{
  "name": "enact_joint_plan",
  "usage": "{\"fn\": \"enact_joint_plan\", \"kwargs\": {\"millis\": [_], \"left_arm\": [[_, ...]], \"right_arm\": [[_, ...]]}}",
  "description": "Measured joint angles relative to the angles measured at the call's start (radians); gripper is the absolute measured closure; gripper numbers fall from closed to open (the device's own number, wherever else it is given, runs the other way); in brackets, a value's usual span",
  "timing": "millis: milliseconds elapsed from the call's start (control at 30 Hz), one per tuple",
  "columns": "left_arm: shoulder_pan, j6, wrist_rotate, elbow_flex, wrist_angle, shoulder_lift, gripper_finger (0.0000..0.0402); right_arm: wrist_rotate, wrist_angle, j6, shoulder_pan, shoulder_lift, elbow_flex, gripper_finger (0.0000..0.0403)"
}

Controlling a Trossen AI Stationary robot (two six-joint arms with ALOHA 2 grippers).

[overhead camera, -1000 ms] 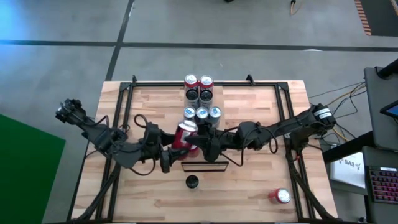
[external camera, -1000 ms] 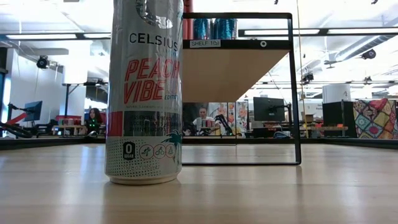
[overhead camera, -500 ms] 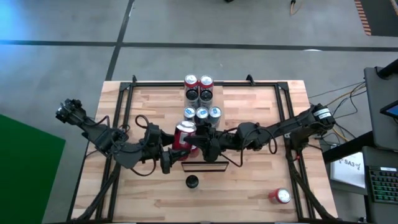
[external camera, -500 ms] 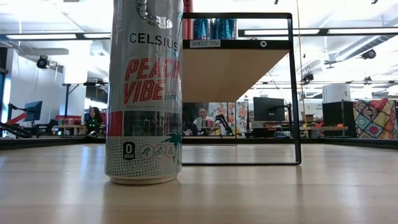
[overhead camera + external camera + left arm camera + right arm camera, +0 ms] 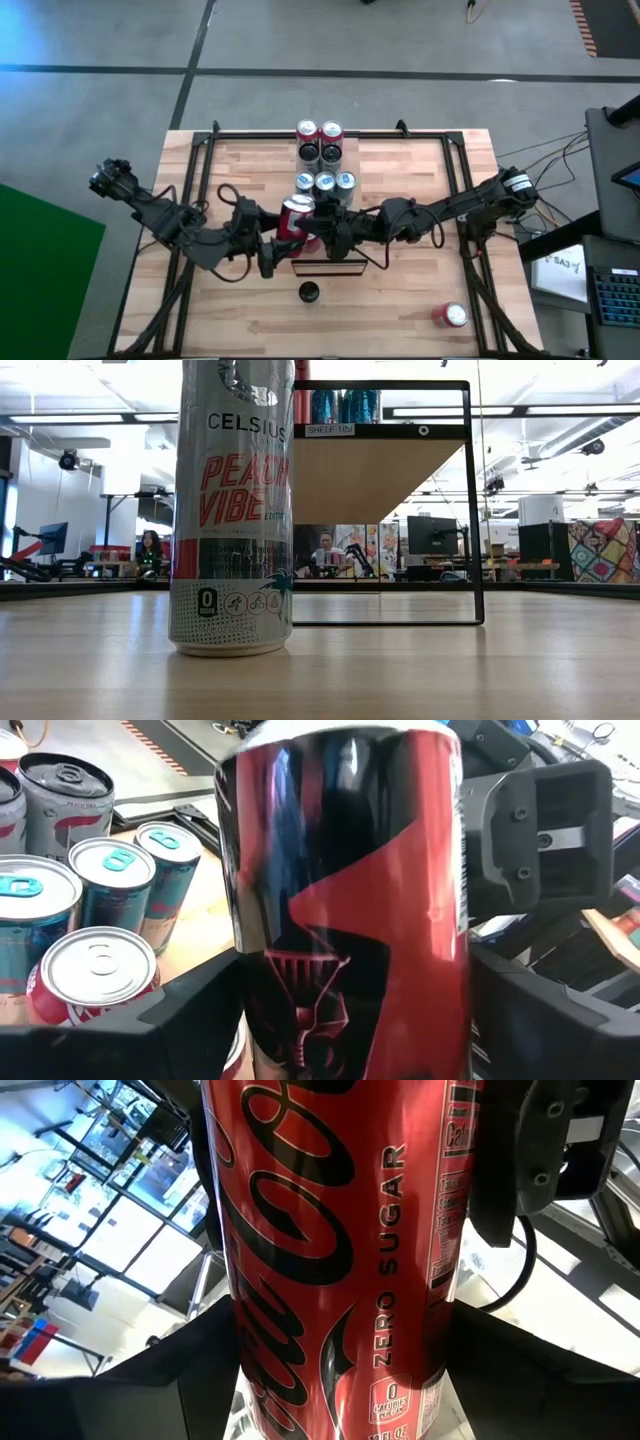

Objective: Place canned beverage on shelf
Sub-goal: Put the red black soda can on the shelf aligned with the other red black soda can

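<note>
A red Coca-Cola Zero Sugar can is held between my two grippers over the near part of the light wood shelf, whose dark near end shows in the high view. My left gripper comes from the left and my right gripper from the right; both are shut on this can. It fills the left wrist view and the right wrist view. Several blue, dark and red cans stand farther back on the shelf. My left gripper pinches the can's side wall between its two fingers, one on each side, coming from the table's left. The can stands about upright in the hold. My right gripper pinches the can's side wall between its two fingers, coming from the table's right.
A tall white Celsius can stands on the table just in front of the shelf; its dark top shows in the high view. Another red can stands near the table's near right corner. A black frame runs along the table's edges.
</note>
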Motion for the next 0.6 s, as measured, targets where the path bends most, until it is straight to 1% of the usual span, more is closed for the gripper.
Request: {"fn": "enact_joint_plan", "kwargs": {"millis": [167, 400, 600], "left_arm": [[0.000, 0.005, -0.001, 0.000, 0.002, -0.010, 0.0062], [-0.001, 0.026, -0.001, 0.003, 0.002, -0.023, 0.0061], [0.000, 0.092, -0.001, 0.020, -0.008, -0.030, 0.0061]], "right_arm": [[0.001, 0.001, 0.006, 0.000, 0.000, 0.000, 0.0122], [0.016, 0.007, 0.006, 0.000, 0.000, 0.000, 0.0122], [0.047, 0.024, 0.017, 0.000, 0.000, 0.000, 0.0122]]}}
